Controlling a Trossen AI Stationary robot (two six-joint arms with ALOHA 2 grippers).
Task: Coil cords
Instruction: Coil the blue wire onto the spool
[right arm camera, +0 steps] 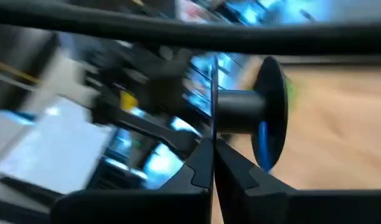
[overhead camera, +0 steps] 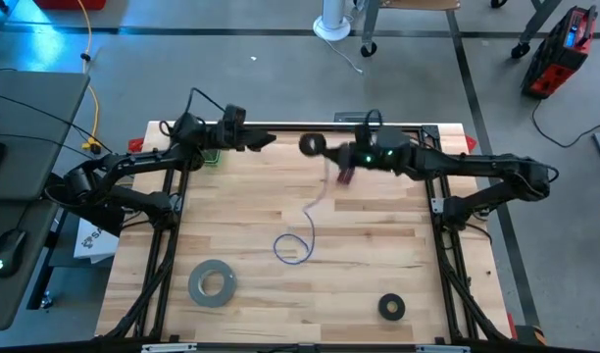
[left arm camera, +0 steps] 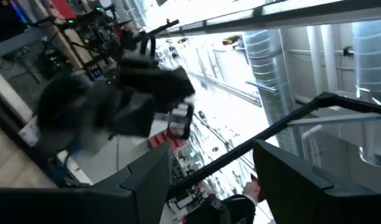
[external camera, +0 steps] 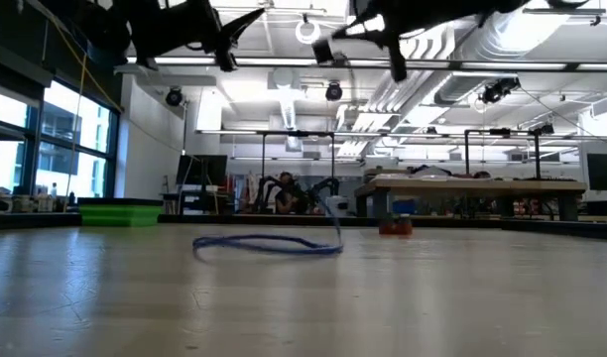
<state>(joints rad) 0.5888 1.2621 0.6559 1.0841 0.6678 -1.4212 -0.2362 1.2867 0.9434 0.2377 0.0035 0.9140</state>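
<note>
A small black spool (overhead camera: 310,145) is held high above the table's far middle by my right gripper (overhead camera: 322,148), which is shut on it. It also shows in the low view (external camera: 324,49) and the right wrist view (right arm camera: 241,112). The thin blue cord (overhead camera: 292,247) hangs from the spool, and its lower end lies as a loop on the table (external camera: 269,245). A bit of blue shows beside the spool's hub (right arm camera: 263,140). My left gripper (overhead camera: 269,140) is open and empty, raised just left of the spool, with its fingers apart in its wrist view (left arm camera: 209,186). My right gripper pinches the rim of one thin flange of the spool (right arm camera: 213,127) between its two fingers. The fingers come about level from the table's right side. The spool is lifted clear, its axis standing about upright, and the cord hangs slack below it to the table.
A grey tape roll (overhead camera: 212,282) lies at the near left and a black ring (overhead camera: 391,307) at the near right. A green thing (overhead camera: 214,157) sits at the far left edge. Metal frame rails run along the table's left, right and far sides.
</note>
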